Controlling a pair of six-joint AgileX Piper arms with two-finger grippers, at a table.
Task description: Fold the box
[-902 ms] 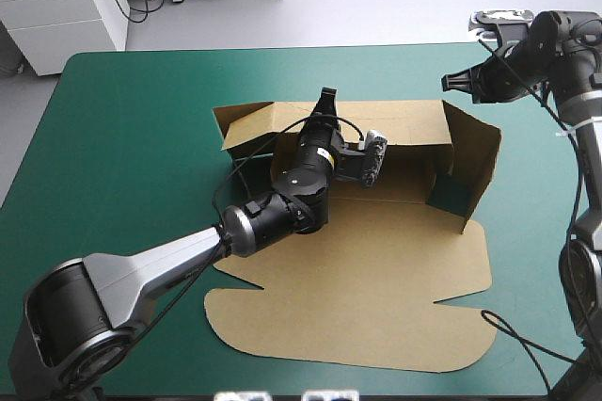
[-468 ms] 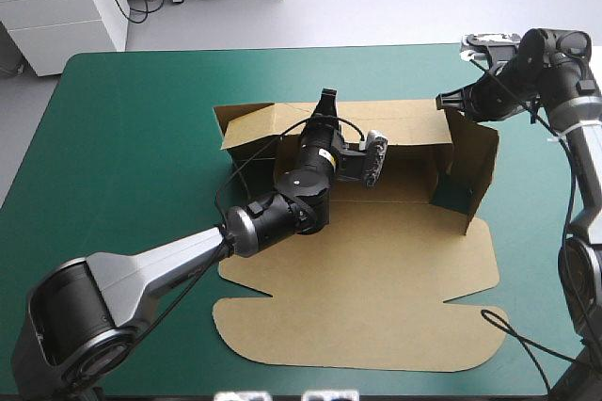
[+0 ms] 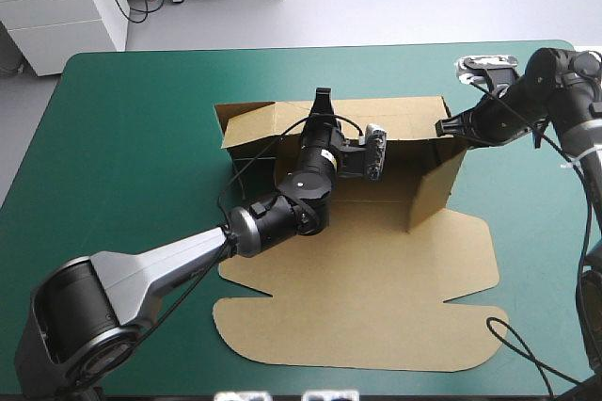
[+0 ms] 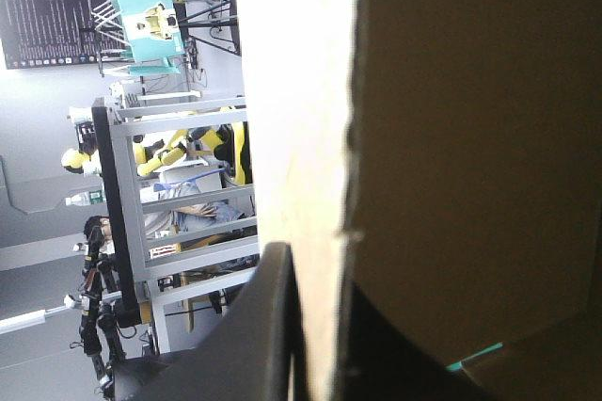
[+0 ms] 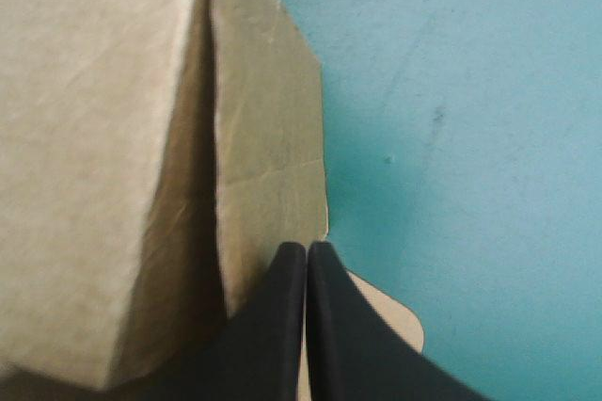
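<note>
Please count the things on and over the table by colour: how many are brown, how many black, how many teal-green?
Brown: 1, the box
Black: 2, the left gripper and the right gripper
Teal-green: 1, the table cover
Total: 4

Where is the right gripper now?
In the high view, the right gripper is at the far right corner of the box, against its raised side wall.

Overhead; both wrist views near box (image 3: 376, 269)
</note>
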